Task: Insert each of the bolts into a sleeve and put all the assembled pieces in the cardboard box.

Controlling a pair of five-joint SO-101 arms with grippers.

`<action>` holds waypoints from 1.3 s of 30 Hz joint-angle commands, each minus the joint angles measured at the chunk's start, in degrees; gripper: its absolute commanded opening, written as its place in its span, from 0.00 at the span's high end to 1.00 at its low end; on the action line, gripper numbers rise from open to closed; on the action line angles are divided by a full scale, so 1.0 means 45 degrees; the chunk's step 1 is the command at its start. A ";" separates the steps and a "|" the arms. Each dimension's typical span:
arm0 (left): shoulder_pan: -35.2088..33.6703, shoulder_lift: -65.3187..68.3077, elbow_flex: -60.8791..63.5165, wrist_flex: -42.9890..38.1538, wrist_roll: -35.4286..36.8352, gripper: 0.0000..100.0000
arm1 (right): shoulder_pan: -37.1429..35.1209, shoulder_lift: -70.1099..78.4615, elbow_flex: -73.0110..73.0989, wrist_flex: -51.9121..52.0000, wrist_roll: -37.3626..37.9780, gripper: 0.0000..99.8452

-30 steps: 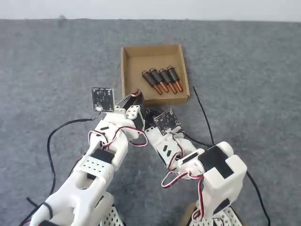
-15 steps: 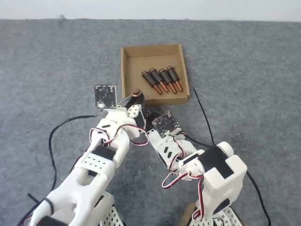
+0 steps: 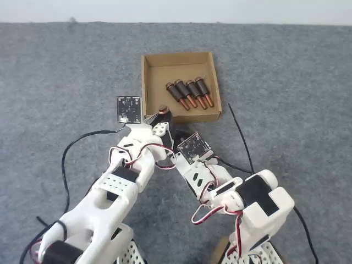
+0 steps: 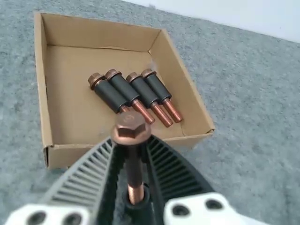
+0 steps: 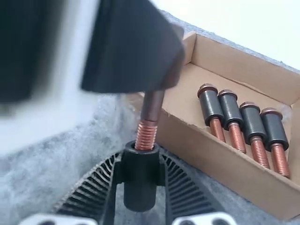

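At 6 o'clock of box w/ four assemblies, left end effector pinches bolt; right end effector pinches sleeve, bolt tip at its mouth. Risk: slight tilt could jam the threads, or push sleeve out of grip.

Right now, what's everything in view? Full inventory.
cardboard box: 1, brown, on the table ahead of both arms
assembled pieces: 4, copper bolts in black sleeves, side by side in the box
bolt: 1, copper, in the left gripper near the box's front wall, threaded end in the sleeve's mouth
sleeve: 1, black, in the right gripper
table: 1, grey, fuzzy surface
cables: at least 2, black, lying beside the arms
left gripper: 1, black fingers, shut on the bolt
right gripper: 1, black fingers, shut on the sleeve
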 commanded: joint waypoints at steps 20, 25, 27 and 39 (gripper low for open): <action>0.0215 0.0000 0.0029 0.0840 -0.0098 0.99 | 0.1026 -0.1065 -0.0879 -0.0596 -0.1016 0.99; 0.0313 0.0000 -0.0010 0.0840 -0.0098 0.96 | 0.1104 -0.1045 -0.0977 -0.0537 -0.1035 0.99; 0.0293 0.0000 0.0029 0.0840 -0.0098 0.89 | 0.1104 -0.1045 -0.0957 -0.0537 -0.1035 0.99; 0.0313 0.0000 -0.0596 0.3048 -0.0039 0.68 | 0.1123 -0.1045 -0.0957 -0.0518 -0.1035 0.99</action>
